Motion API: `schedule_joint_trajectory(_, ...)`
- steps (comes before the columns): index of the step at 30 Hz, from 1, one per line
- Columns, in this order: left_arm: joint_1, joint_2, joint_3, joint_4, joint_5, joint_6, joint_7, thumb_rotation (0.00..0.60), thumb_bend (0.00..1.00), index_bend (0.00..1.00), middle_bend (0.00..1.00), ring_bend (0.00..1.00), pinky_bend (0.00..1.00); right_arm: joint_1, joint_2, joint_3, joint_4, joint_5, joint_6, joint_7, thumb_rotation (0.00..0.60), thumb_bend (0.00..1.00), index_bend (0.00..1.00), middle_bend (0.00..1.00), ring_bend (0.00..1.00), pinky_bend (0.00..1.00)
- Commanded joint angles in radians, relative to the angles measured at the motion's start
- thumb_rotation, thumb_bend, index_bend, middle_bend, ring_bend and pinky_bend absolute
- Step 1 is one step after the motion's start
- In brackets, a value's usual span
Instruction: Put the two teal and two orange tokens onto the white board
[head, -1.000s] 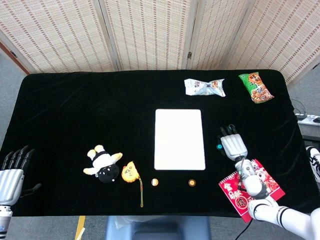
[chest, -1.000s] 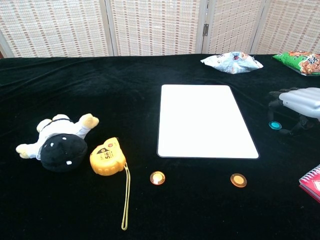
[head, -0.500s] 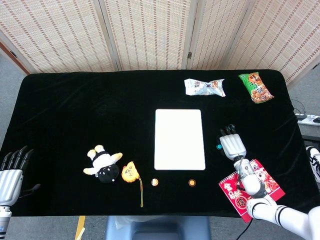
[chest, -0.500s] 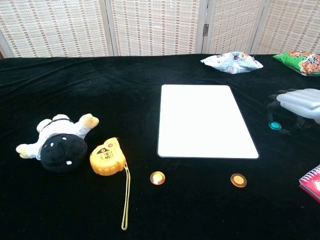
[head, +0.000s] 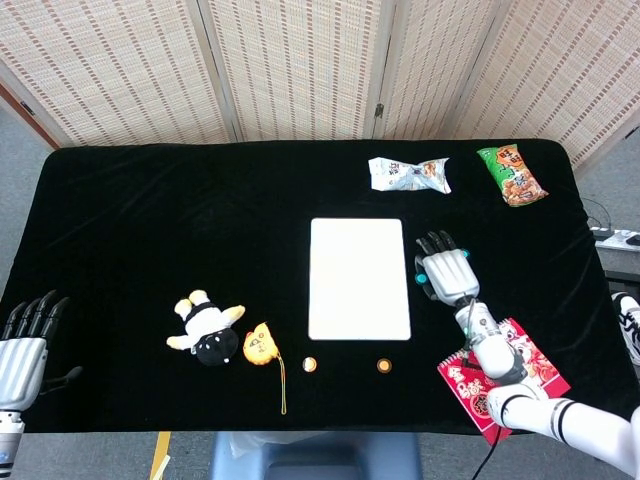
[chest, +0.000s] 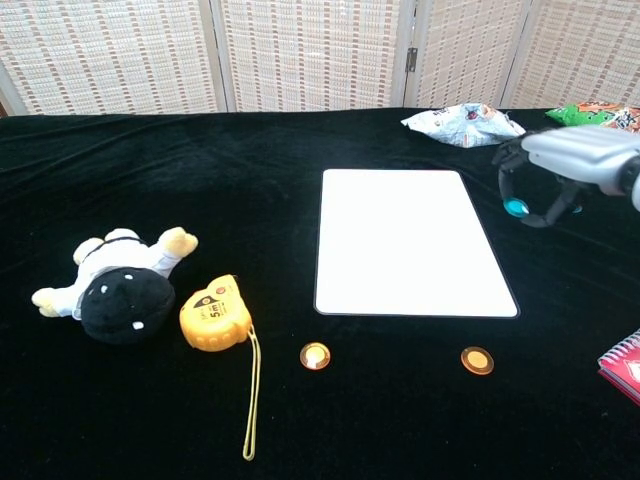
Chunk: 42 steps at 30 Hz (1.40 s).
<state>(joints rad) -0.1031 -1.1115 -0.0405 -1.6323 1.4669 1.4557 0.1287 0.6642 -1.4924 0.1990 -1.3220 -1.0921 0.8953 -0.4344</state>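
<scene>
The white board (head: 359, 278) (chest: 405, 240) lies flat mid-table with nothing on it. My right hand (head: 445, 272) (chest: 575, 160) hovers just beyond the board's right edge, above the cloth, pinching a teal token (head: 421, 279) (chest: 516, 208) between thumb and a finger. I see a second teal token on the cloth, just right of my right hand. Two orange tokens (head: 309, 364) (head: 383, 365) rest on the black cloth in front of the board's near edge; the chest view shows them as a left orange token (chest: 315, 355) and a right orange token (chest: 477, 360). My left hand (head: 20, 350) hangs at the table's near left corner, fingers apart and holding nothing.
A black-and-white plush toy (head: 205, 330) (chest: 115, 285) and a yellow tape measure (head: 260, 345) (chest: 213, 315) with its cord lie left of the board. Two snack bags (head: 408, 174) (head: 511, 175) sit at the back right. A red notebook (head: 500, 385) lies near the right front edge.
My right hand has picked a teal token up off the cloth and carried it up and left toward the board's right edge. The left hand has barely moved.
</scene>
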Motion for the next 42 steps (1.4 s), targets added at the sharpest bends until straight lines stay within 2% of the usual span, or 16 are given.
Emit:
schedule_joint_trajectory(1,0.001,0.002,0.000,-0.002,-0.001,0.001,0.000,0.600,0.13,0.00,0.00,0.00,0.00,0.063,-0.028,0.042,0.018,0.073,-0.056,-0.042,0.600,0.27,0.51,0.11,0.02,0.00)
schedule_joint_trajectory(10,0.011,0.007,0.007,-0.009,-0.001,0.009,0.004,0.600,0.13,0.00,0.00,0.00,0.00,0.213,-0.147,0.090,0.149,0.215,-0.123,-0.145,0.600,0.27,0.49,0.11,0.01,0.00)
schedule_joint_trajectory(15,0.013,0.012,0.008,-0.017,-0.005,0.007,0.008,0.600,0.13,0.00,0.00,0.00,0.00,0.287,-0.206,0.093,0.221,0.295,-0.148,-0.221,0.600,0.27,0.43,0.09,0.02,0.00)
schedule_joint_trajectory(17,0.013,0.012,0.008,-0.017,-0.004,0.009,0.007,0.600,0.13,0.00,0.00,0.00,0.00,0.302,-0.217,0.091,0.235,0.320,-0.154,-0.241,0.600,0.27,0.34,0.07,0.01,0.00)
schedule_joint_trajectory(21,0.014,0.010,0.009,-0.010,-0.007,0.005,0.002,0.600,0.13,0.00,0.00,0.00,0.00,0.347,-0.247,0.079,0.267,0.391,-0.164,-0.305,0.600,0.27,0.06,0.05,0.00,0.00)
schedule_joint_trajectory(23,0.015,0.008,0.008,-0.005,-0.008,0.006,-0.006,0.600,0.13,0.00,0.00,0.00,0.00,0.345,-0.234,0.076,0.253,0.401,-0.151,-0.304,0.600,0.27,0.00,0.04,0.00,0.00)
schedule_joint_trajectory(26,0.016,0.007,0.008,0.004,-0.012,0.004,-0.016,0.600,0.13,0.00,0.00,0.00,0.00,0.323,-0.200,0.066,0.228,0.396,-0.133,-0.282,0.600,0.27,0.01,0.04,0.00,0.00)
schedule_joint_trajectory(30,0.015,0.003,0.005,0.017,-0.012,0.003,-0.029,0.600,0.13,0.00,0.00,0.00,0.00,0.265,-0.129,0.037,0.186,0.371,-0.098,-0.233,0.600,0.27,0.16,0.04,0.01,0.00)
schedule_joint_trajectory(34,0.011,-0.003,0.005,0.020,-0.003,0.004,-0.028,0.600,0.13,0.00,0.00,0.00,0.00,0.205,-0.057,0.013,0.152,0.349,-0.074,-0.177,0.600,0.27,0.24,0.06,0.03,0.00)
schedule_joint_trajectory(38,0.010,-0.008,0.005,0.019,0.004,0.007,-0.028,0.600,0.13,0.00,0.00,0.00,0.00,0.152,-0.005,-0.017,0.148,0.328,-0.067,-0.127,0.600,0.27,0.26,0.07,0.02,0.00)
schedule_joint_trajectory(42,0.010,-0.010,0.005,0.018,0.001,0.005,-0.024,0.600,0.13,0.00,0.00,0.00,0.00,0.118,0.006,-0.037,0.191,0.322,-0.087,-0.082,0.600,0.27,0.26,0.07,0.02,0.00)
